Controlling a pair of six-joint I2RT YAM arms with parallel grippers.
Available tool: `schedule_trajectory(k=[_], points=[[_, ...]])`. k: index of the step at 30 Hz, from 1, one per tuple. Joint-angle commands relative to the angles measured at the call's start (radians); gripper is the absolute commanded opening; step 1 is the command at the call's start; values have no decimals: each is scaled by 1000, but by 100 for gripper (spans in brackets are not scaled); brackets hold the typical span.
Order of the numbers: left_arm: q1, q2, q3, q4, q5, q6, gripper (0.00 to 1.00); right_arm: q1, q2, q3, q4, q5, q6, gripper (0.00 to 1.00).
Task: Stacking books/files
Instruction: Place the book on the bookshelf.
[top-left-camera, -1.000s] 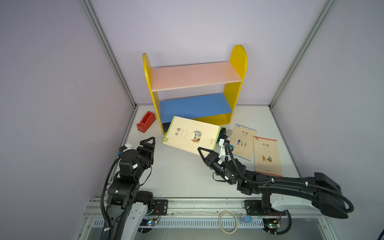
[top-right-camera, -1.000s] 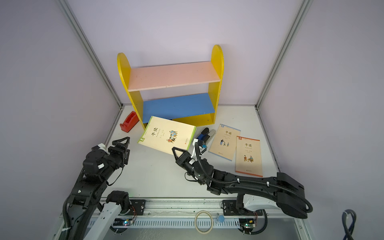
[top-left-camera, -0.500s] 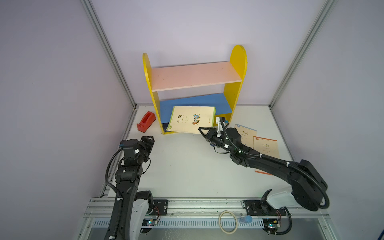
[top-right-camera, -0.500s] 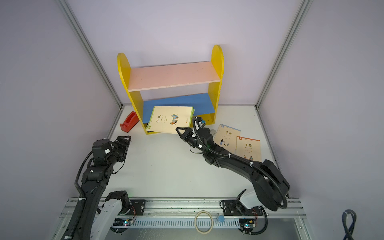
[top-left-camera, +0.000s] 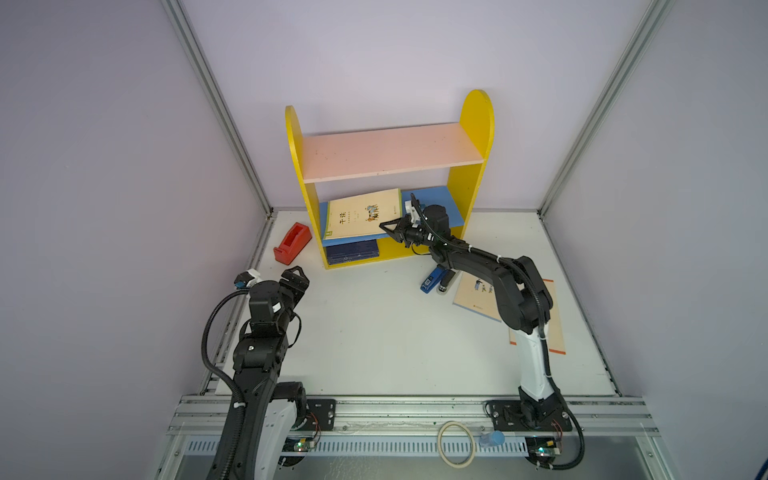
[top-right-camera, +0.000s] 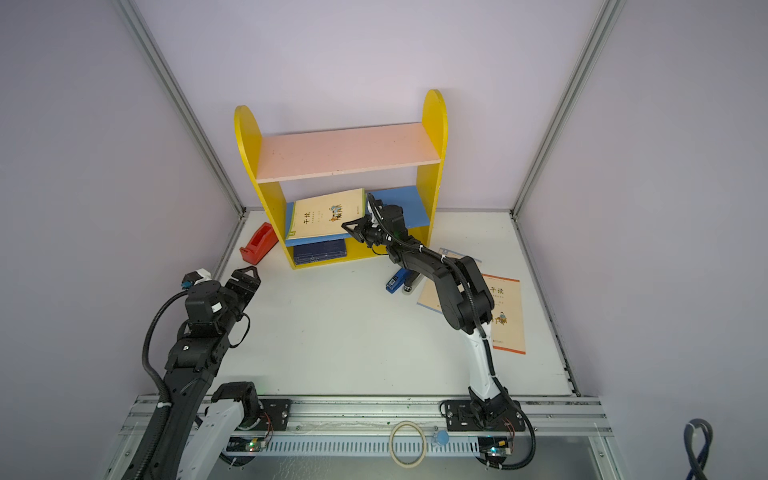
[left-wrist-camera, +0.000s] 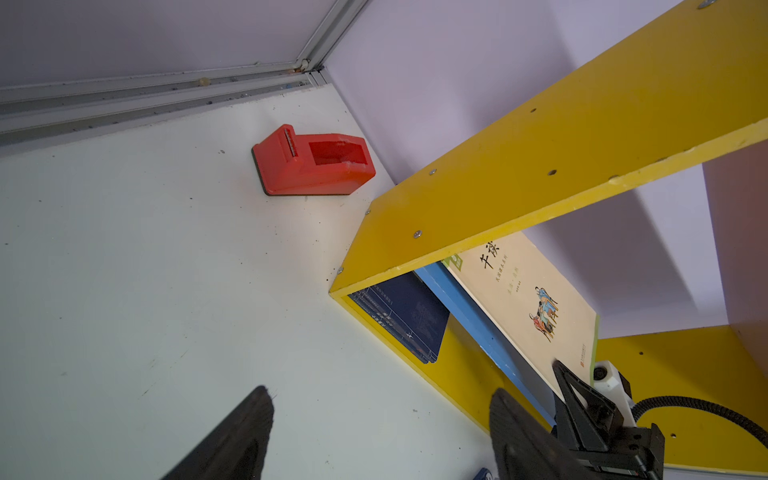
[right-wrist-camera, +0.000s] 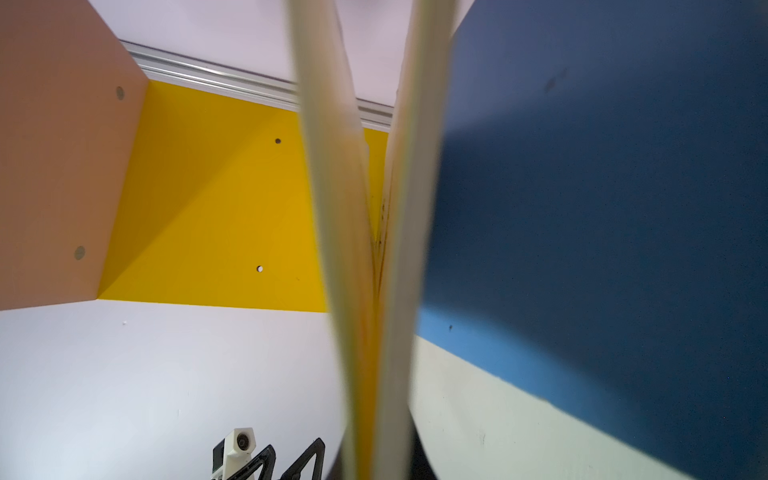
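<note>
Right wrist view: we judge the cream book light and floppy, right gripper clamped at its 4 o'clock corner, left gripper spread apart.

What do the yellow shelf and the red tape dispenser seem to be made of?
Yellow shelf: probably painted wood board, matte, with screw heads and flat cut edges. Red tape dispenser: likely moulded plastic, smooth, one even colour, rounded corners.

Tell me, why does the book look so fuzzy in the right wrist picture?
Right wrist view: the cream book sits against the lens, so its edges smear; the yellow shelf behind is sharper. In both top views it looks crisp.
</note>
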Motion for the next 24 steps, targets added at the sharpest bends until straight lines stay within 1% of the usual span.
schedule_trajectory(k=[1,6,12,16,22,23,24], points=[[3,8,12,20,-10,17,84,-23,27,61,-96,-48,-36,0],[3,-1,5,23,-16,12,84,-46,84,208,-304,-108,-116,0],[4,4,9,16,-16,11,84,-54,155,376,-524,-118,-198,0],[4,4,11,14,-16,11,84,-53,207,449,-576,-134,-197,0],[4,0,13,11,-14,10,84,-53,216,488,-661,-93,-249,0],[4,-1,14,10,-14,10,85,-53,216,496,-686,-81,-265,3],[5,0,13,9,-14,10,85,-52,215,507,-712,-68,-282,9]])
